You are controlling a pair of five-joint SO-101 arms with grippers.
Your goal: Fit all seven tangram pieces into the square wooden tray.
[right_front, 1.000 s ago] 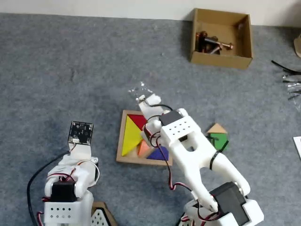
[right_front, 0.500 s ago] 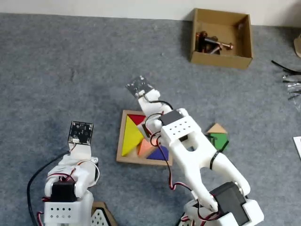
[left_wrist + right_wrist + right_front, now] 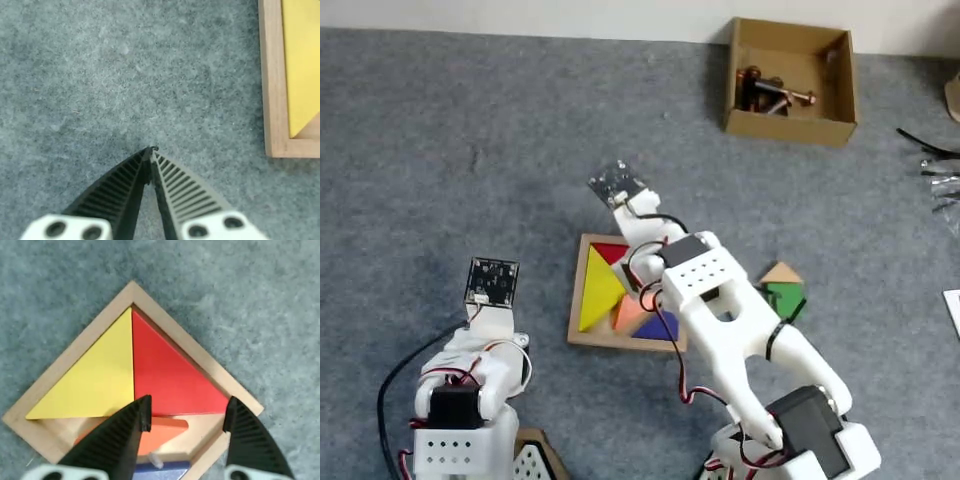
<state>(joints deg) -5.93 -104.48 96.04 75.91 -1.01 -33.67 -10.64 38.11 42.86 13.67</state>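
At the near left, the left arm is drawn back, well apart from the puzzle. Its tool [image 3: 151, 150] is pressed together with nothing in it and points down at the grey felt worktop [image 3: 440, 130], short of the near left corner of the square wooden tray [image 3: 610, 342].

The tray lies in the middle of the worktop. A yellow triangle [image 3: 600, 290] fills its left side, with a red triangle [image 3: 610, 253] against it at the far edge. An orange piece [image 3: 626, 316] and a blue piece [image 3: 658, 326] lie along the near edge.

The right tool [image 3: 187, 412] hangs over the tray, jaws spread and empty, above the seam between red and orange.

The coming move likely turns on the loose pieces. A green piece [image 3: 783, 298] and a tan triangle [image 3: 780, 272], touching each other, lie on the worktop right of the tray and just beside the right arm's white body. They are to the right of the right tool and a little nearer. The right arm is much the closer, and nothing stands between. Six pieces can be counted; where the seventh lies cannot be told.

At the far right, well apart, stands a cardboard box [image 3: 790, 120] holding metal parts.
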